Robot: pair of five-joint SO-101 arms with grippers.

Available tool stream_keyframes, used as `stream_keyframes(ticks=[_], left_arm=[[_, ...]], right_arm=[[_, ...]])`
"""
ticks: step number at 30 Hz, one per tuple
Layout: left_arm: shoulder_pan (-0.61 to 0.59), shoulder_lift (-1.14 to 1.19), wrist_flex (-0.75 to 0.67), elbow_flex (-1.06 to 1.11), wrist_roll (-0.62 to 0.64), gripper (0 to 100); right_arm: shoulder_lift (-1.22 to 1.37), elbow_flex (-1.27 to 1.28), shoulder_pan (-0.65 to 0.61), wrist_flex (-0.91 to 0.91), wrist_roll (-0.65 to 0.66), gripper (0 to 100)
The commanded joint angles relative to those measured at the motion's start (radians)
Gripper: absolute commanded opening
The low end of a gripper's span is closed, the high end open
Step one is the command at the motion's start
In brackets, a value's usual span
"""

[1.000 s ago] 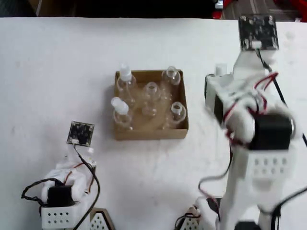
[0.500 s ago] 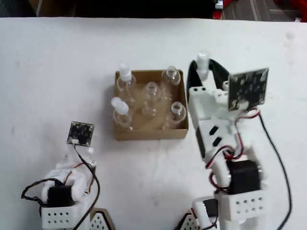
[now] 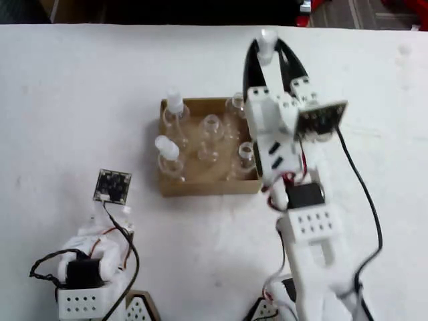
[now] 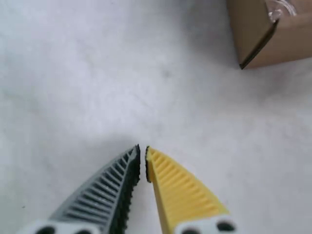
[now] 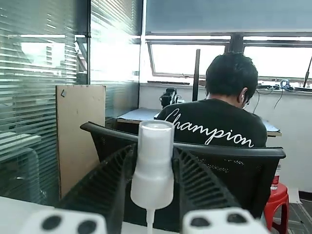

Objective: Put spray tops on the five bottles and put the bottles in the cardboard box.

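With white plastic spray top (image 5: 153,170) clenched in right tool (image 3: 267,48), hold upright; lower tube straight into uncapped clear bottle (image 3: 235,104) nearest tool.

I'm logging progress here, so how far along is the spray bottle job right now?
Done: the cardboard box holds two capped bottles and three uncapped bottles, so all five are in. In hand: the right gripper holds a spray top up past the box's far edge. Left: three tops to fit. The left gripper is shut over the table.
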Motion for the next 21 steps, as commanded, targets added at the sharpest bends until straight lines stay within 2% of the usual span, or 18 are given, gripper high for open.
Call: stream_keyframes(ticks=[1,10,21], left_arm=[[0.013,-0.008,-0.023,-0.002,-0.006,3],[0.013,-0.008,-0.023,-0.002,-0.006,3],[0.013,-0.008,-0.023,-0.002,-0.006,3]], right_arm=[[0.133,-0.140,0.002,-0.035,-0.006,1.5],[0.343,-0.221,-0.004,-0.245,0.000,1.5],[0.317,-0.164,-0.030,-0.240,0.002,1.5]])
